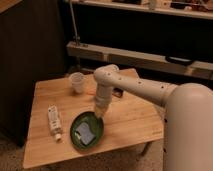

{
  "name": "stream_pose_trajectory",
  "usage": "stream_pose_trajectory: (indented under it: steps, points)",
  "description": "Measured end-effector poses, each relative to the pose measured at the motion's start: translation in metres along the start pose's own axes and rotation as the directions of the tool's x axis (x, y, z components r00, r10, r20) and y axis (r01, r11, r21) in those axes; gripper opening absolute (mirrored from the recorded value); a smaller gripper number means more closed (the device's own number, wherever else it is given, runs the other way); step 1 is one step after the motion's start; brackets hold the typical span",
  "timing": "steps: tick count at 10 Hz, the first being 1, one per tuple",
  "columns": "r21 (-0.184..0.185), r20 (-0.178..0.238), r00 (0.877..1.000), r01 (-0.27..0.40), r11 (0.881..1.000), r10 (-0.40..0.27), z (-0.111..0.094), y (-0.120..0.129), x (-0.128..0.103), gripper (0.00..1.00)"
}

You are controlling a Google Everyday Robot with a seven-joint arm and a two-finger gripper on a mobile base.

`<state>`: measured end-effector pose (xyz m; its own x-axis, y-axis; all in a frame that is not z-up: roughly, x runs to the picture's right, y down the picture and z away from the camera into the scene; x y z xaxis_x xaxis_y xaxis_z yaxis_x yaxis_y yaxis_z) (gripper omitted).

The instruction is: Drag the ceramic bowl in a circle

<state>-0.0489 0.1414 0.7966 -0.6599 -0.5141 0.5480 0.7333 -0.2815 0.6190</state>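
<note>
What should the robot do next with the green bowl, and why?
Probably curve the bowl back toward the middle of the table. The gripper is at its far rim, the bowl sits near the front edge, and a bottle lies close beside it.

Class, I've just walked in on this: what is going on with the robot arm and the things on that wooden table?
The robot's arm reaches down over the wooden table, with its gripper at the far rim of the dark-green ceramic bowl. The bowl sits near the table's front edge. A small translucent cup stands further back. A white bottle lies beside the bowl, and nothing is handling it.
</note>
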Motion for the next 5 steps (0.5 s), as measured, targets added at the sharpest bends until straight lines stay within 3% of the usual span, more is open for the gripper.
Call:
stream_pose_trajectory:
  steps: [3,5]
  points:
    - [-0.019,-0.023,1.0,-0.005,1.0,0.004,-0.007,0.007,0.029,0.1]
    - [-0.024,-0.054,0.998,-0.043,0.999,0.042,-0.025,0.042,0.051,0.1]
